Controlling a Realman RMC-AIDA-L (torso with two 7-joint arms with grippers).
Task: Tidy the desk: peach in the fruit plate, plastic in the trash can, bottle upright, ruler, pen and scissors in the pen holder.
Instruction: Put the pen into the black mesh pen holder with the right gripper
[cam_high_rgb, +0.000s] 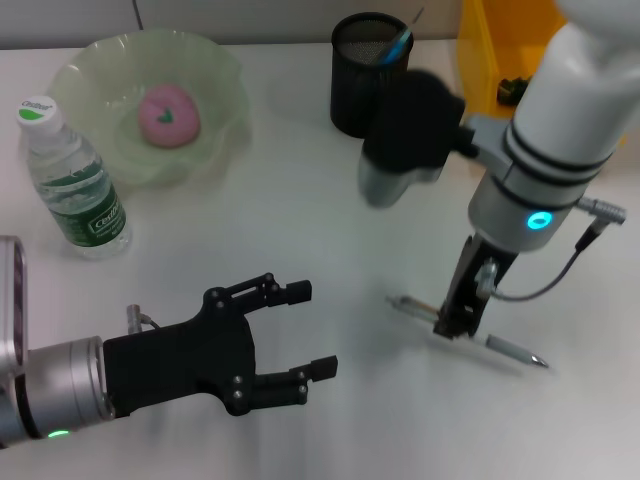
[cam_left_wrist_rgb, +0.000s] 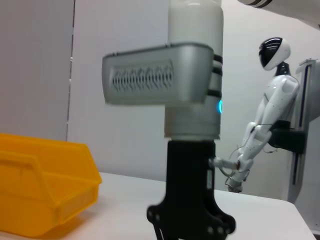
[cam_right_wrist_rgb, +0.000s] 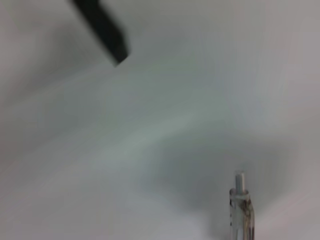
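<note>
A clear pen (cam_high_rgb: 470, 335) is held in my right gripper just above the white table at the right. My right gripper (cam_high_rgb: 455, 322) points straight down and is nearly closed on its middle; the right wrist view shows the pen's end (cam_right_wrist_rgb: 241, 210) apart from one black fingertip (cam_right_wrist_rgb: 111, 40). The pink peach (cam_high_rgb: 168, 116) rests in the green fruit plate (cam_high_rgb: 222, 70) at the back left. Beside the plate the bottle (cam_high_rgb: 75, 185) stands upright. A blue-handled item (cam_high_rgb: 400, 40) sticks out of the black mesh pen holder (cam_high_rgb: 352, 90). My left gripper (cam_high_rgb: 312, 330) hovers open at the front left. The bottle and the yellow bin are plastic.
A yellow bin (cam_high_rgb: 485, 50) (cam_left_wrist_rgb: 45, 190) stands at the back right with a small dark object (cam_high_rgb: 512, 90) in it. In the left wrist view my right arm's wrist (cam_left_wrist_rgb: 192, 100) fills the middle, and a white humanoid robot (cam_left_wrist_rgb: 265, 125) stands in the background.
</note>
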